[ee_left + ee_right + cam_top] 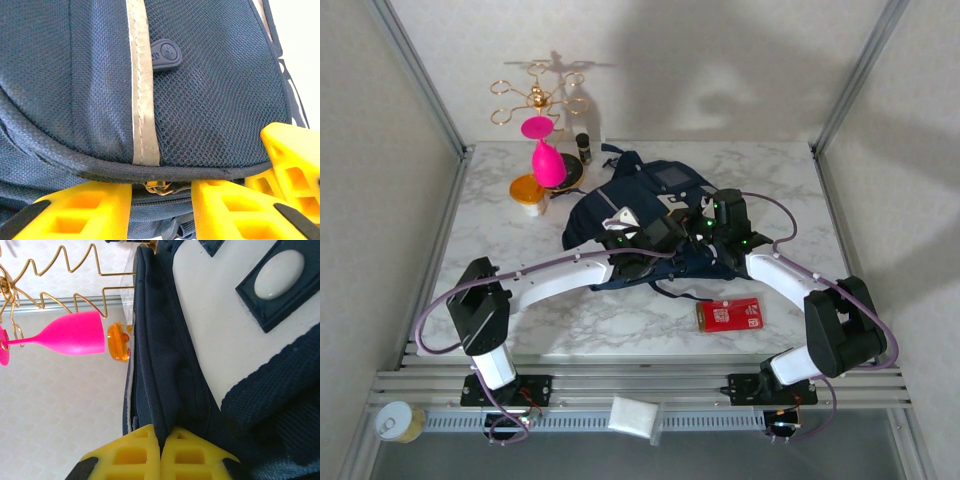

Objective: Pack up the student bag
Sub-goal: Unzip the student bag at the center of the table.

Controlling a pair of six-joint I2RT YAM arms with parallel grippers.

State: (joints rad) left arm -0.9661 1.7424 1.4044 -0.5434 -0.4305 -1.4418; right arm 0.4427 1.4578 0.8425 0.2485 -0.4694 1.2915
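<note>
1. Lying flat near the middle of the marble-patterned bench, the student bag is a navy fabric backpack with a grey square panel on its far part and dark straps trailing off its near edge.
2. From the left wrist, its cloth is a tight navy weave beside a patch of open mesh. A pale grey strip runs down between the two, and a small dark rubber tab sits next to the strip.
3. A corded seam curves across below the mesh, and under it a brass-coloured zip pull pokes out.
4. From the right wrist, the bag shows a light grey panel carrying a raised navy patch with a pale oval in it, next to folded navy seams.
5. The left gripper has its yellow fingers apart, close under the seam; the zip pull sits in the gap between them, and neither finger visibly touches it.
6. The right gripper has its yellow fingers pressed together, with a narrow fold of the bag's navy edge running down between them.
7. Beyond the bag, at the far left of the bench, stand a pink goblet, an orange-lidded jar and a gold wire rack. A red packet lies on the near side, apart from the bag.
</note>
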